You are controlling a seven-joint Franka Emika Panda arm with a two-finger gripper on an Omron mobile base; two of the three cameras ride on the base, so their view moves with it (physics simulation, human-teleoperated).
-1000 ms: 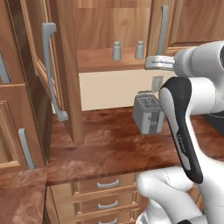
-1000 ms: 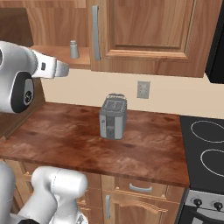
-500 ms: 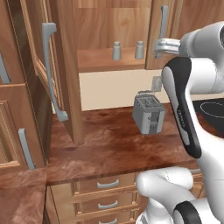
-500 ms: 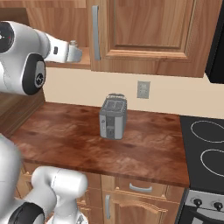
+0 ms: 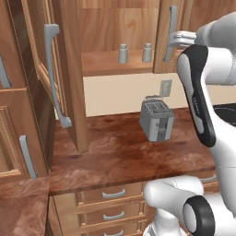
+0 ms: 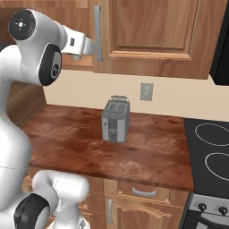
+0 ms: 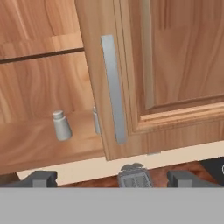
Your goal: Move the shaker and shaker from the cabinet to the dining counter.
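Note:
Two small light-grey shakers (image 5: 122,53) (image 5: 147,52) stand side by side on the wooden shelf of the open wall cabinet (image 5: 117,69). In the hand view the left shaker (image 7: 61,125) is in full sight, while the other shaker (image 7: 96,120) is half hidden behind the edge of the shut right door. My gripper (image 5: 177,39) is held high, just in front of that door's grey bar handle (image 7: 113,87), right of the shakers and apart from them. Its fingers (image 7: 41,178) are spread open with nothing between them. The dining counter is out of view.
A grey toaster (image 5: 156,120) stands on the reddish worktop (image 5: 110,156) below the cabinet. The left cabinet door (image 5: 60,78) is swung wide open and juts out over the worktop. A black stove (image 6: 210,152) lies to the right, and drawers (image 5: 113,193) sit below.
The arm has lifted the hand from below shelf height up to the right door's handle. The shakers have not moved.

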